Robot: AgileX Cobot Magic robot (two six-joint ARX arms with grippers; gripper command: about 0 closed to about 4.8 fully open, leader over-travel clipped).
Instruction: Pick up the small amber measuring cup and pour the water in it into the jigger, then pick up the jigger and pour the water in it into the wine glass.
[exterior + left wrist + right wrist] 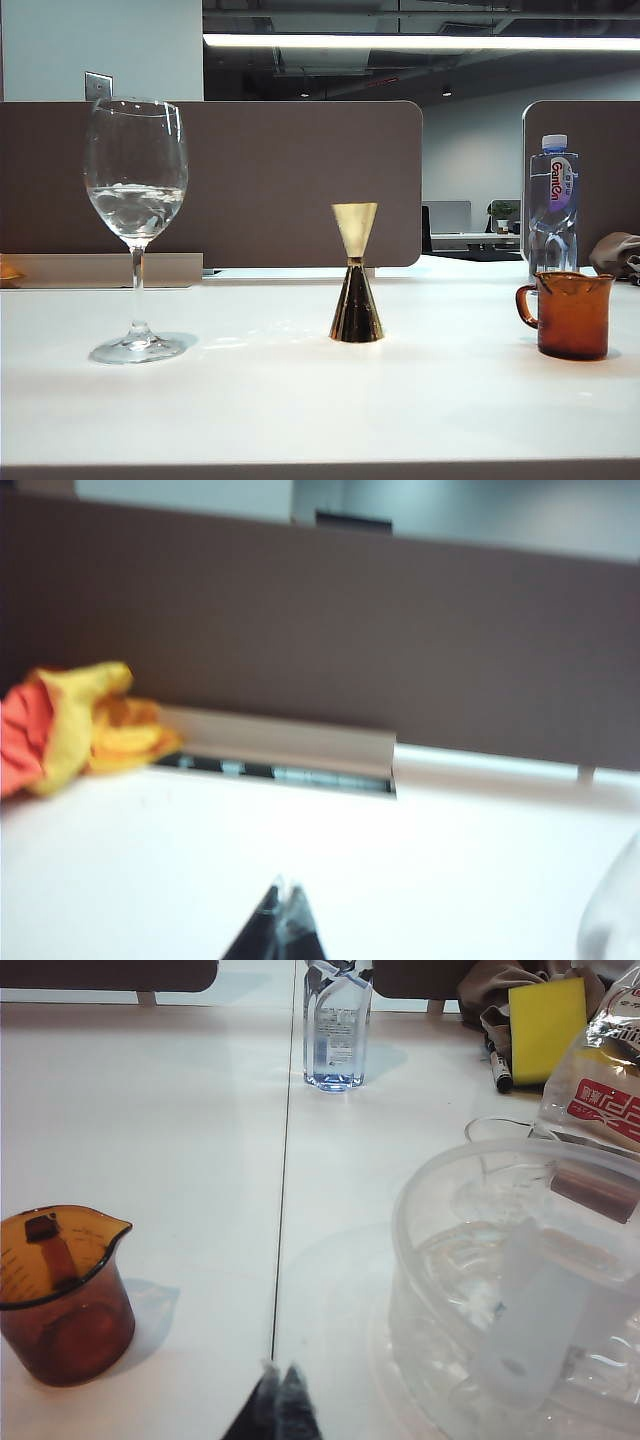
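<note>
- Exterior view showed the wine glass, holding water, at the left of the table.
- The gold hourglass jigger stood at centre.
- The small amber measuring cup stood at the right, upright.
- Left end effector and right end effector were pressed together, gripping nothing, above the table.

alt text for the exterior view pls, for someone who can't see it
Three vessels stand apart in a row on a white table: a wine glass part-filled with water on the left, a gold jigger in the middle and a small amber measuring cup on the right. A water bottle stands behind the cup; no robot arm shows.
</note>
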